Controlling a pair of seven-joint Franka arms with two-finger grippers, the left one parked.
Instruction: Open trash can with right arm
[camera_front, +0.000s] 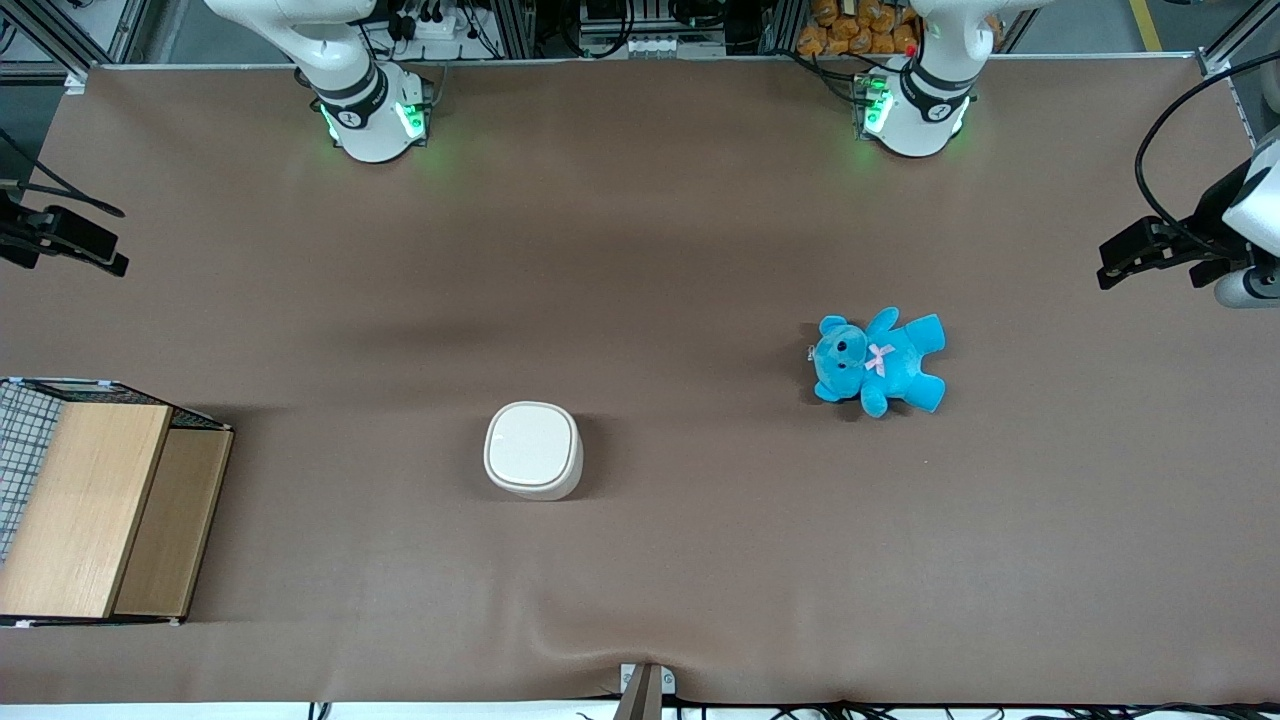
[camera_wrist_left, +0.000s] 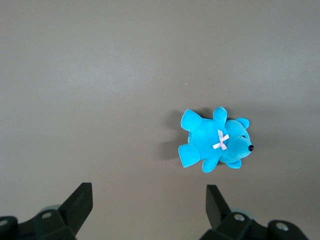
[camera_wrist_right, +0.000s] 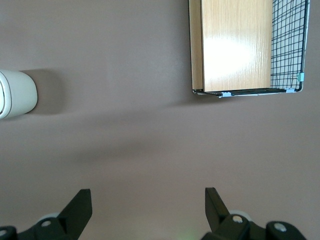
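- Trash can (camera_front: 533, 449), lid closed, lower centre of front frame, on counter (camera_front: 640, 560).
- End effector (camera_wrist_right: 148, 212) spread wide, empty, above bare counter, apart from trash can.

The right arm (camera_front: 350, 75) is white with green-lit base; its claw (camera_wrist_right: 147, 210) black.

Jaws spread, gripper (camera_wrist_right: 145, 207) over bare table (camera_front: 640, 250); trash can (camera_front: 533, 449) unobstructed, wooden box (camera_front: 95, 500) well apart.

Blue teddy bear (camera_front: 878, 361) on brown table (camera_front: 640, 250); wooden mesh box (camera_front: 95, 505) at table edge.
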